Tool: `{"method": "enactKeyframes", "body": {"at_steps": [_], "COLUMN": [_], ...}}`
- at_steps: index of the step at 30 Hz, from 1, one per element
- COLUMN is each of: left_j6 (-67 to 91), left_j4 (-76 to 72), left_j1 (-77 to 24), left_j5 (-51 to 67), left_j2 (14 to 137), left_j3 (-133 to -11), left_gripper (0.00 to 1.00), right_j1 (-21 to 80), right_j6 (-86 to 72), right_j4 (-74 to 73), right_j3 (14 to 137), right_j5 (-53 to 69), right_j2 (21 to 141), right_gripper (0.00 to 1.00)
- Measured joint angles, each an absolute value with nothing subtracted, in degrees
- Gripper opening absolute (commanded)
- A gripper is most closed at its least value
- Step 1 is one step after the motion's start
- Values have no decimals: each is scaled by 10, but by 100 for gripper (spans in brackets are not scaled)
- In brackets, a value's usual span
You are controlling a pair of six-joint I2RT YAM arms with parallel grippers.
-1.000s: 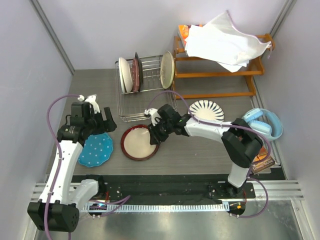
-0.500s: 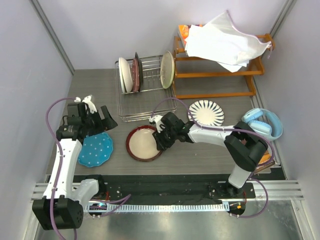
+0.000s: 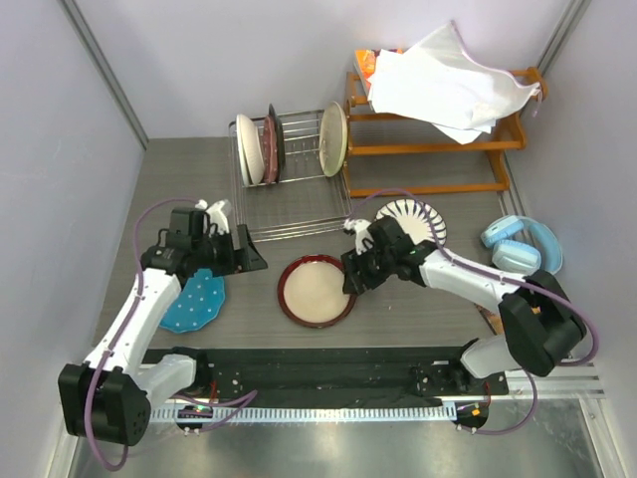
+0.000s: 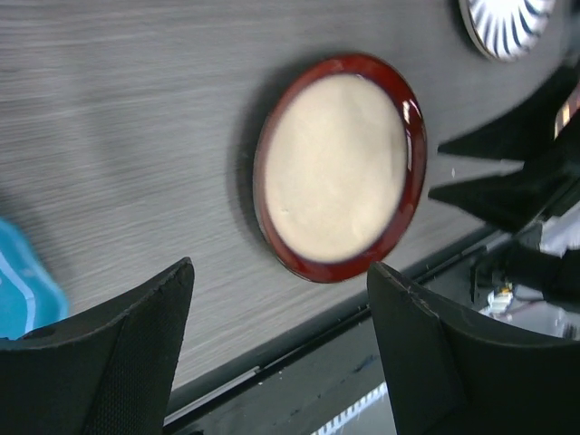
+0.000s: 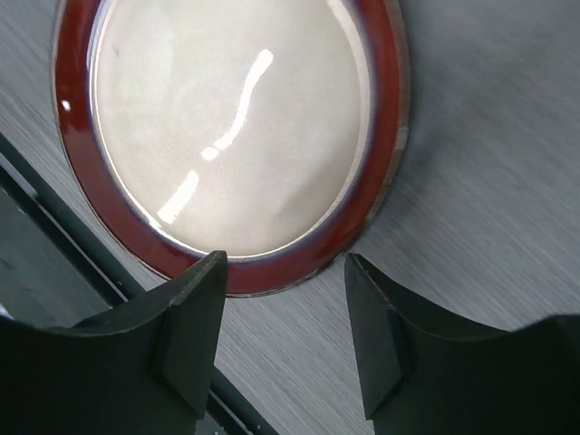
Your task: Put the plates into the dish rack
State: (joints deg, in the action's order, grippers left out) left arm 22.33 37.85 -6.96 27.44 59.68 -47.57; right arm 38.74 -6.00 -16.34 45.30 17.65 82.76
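Note:
The cream plate with the dark red rim [image 3: 317,291] lies flat on the table near the front edge. My right gripper [image 3: 350,281] is open at its right edge. In the right wrist view the plate [image 5: 236,136] sits just beyond the gripper [image 5: 285,299], whose left fingertip overlaps the rim. My left gripper [image 3: 251,257] is open and empty, left of that plate, which also shows in the left wrist view [image 4: 340,177]. The blue dotted plate [image 3: 194,301] lies under the left arm. The striped plate [image 3: 413,217] lies behind the right arm. The silver dish rack [image 3: 289,194] holds a cream-green plate [image 3: 333,139] upright.
Other upright plates [image 3: 257,149] stand at the rack's left end. The orange slatted shelf [image 3: 438,149], draped with a white cloth [image 3: 443,85], stands at the back right. Blue headphones [image 3: 523,247] lie at the right. A black rail [image 3: 328,368] runs along the table's front edge.
The red-rimmed plate has slid right and slightly nearer along with my right gripper. My left gripper has moved right toward the plate, off the blue plate.

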Motion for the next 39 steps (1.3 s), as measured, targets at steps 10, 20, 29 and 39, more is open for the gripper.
{"method": "enactKeyframes", "body": {"at_steps": [10,20,29,39], "left_j6": [248,286,311,326], "left_j4": [287,171,100,70], "left_j1": [-157,-181,-219,-221], "left_j5": [295,282,273,259], "left_j2": [628,688,778,806], "left_j3": [-358,-308,-309,-310], "left_gripper": [70,59,42,0], "right_j1": [293,252,246,223], "right_j6": [-166,-216,-247,-289], "right_j4": [-123,-71,27,130], "right_j3": [408,351,350,352], "right_j5": [270,336,415,538], "right_j2": [762,813,899,987], "right_gripper": [65,65,65,66]}}
